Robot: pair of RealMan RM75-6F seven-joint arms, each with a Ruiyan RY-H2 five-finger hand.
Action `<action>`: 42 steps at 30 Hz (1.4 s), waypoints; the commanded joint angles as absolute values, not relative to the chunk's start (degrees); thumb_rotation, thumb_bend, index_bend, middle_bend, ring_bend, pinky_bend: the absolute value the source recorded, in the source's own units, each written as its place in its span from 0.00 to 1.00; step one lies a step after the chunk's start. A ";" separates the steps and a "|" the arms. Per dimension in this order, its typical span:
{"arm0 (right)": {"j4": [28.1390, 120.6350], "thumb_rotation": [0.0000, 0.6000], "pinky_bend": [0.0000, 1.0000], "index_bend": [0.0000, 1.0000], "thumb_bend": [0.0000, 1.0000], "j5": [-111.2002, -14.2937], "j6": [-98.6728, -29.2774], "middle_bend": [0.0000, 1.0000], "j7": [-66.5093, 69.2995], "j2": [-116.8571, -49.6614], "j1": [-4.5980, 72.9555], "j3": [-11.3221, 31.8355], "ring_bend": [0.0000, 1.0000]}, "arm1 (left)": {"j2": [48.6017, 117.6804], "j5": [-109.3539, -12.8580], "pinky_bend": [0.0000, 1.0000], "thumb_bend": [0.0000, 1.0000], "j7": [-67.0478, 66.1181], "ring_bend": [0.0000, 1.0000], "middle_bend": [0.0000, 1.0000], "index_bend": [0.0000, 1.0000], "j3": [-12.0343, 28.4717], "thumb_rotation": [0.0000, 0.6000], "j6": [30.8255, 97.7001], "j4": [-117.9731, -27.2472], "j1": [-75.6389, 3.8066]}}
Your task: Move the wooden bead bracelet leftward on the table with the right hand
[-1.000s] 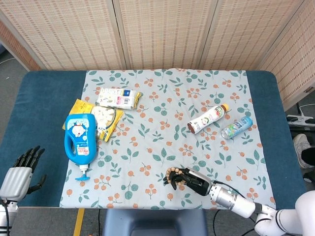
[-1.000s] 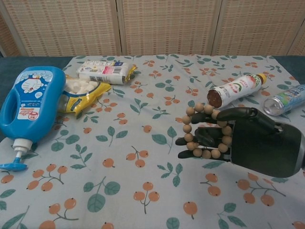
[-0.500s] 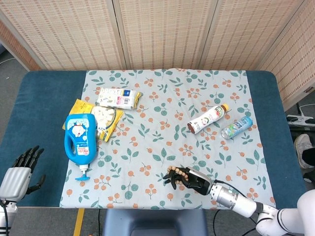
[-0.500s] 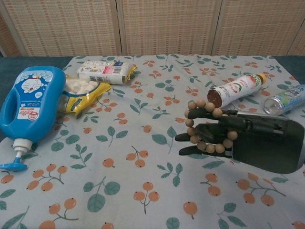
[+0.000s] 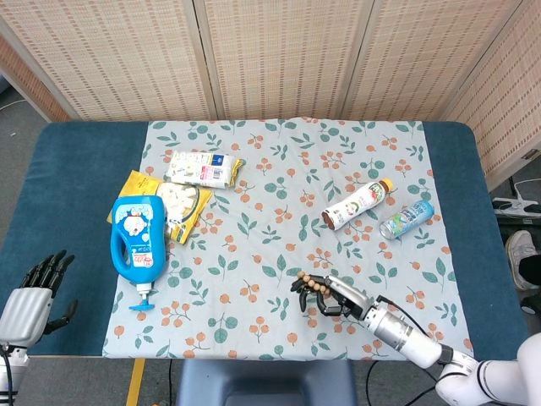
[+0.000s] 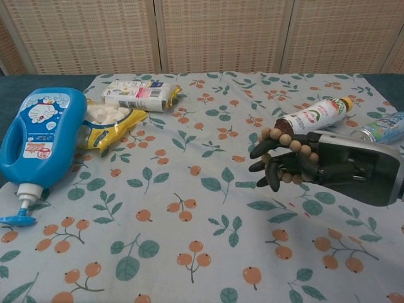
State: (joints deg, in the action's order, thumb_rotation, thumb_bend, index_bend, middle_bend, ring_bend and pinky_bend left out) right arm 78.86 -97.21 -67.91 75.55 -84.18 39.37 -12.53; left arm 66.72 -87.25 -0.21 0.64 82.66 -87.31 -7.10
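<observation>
The wooden bead bracelet (image 6: 285, 153) is held draped over the curled dark fingers (image 6: 271, 169) of the right hand (image 6: 328, 167), seemingly just above the floral tablecloth (image 6: 189, 208), near a yellow-capped drink bottle (image 6: 312, 117). The left hand (image 5: 34, 296) is seen empty, fingers apart, at the table's left edge.
</observation>
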 commanded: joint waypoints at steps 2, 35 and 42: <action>71.94 1.00 0.18 0.32 1.00 -90.10 -67.03 0.52 30.47 -86.68 35.28 -6.43 0.14 | 66.71 -87.35 0.15 0.43 -0.23 0.00 0.00 0.00 0.60 1.00 82.76 -87.37 -7.06; 63.77 1.00 0.00 0.00 0.16 -90.79 -62.99 0.31 -13.28 -84.58 31.97 -4.76 0.00 | 67.05 -87.49 0.15 0.44 -0.61 0.00 0.00 0.00 0.60 1.00 82.38 -87.32 -7.33; 66.69 1.00 0.00 0.00 0.15 -90.31 -63.25 0.24 -14.17 -83.00 31.18 -4.10 0.00 | 67.14 -87.45 0.15 0.44 -0.82 0.00 0.00 0.00 0.62 1.00 82.36 -87.39 -7.37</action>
State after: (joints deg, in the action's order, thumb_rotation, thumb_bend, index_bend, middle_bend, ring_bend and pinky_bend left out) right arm 66.29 -90.43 -63.10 -13.97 -83.30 31.39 -4.24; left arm 67.13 -87.45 -0.81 0.62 82.36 -87.39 -7.36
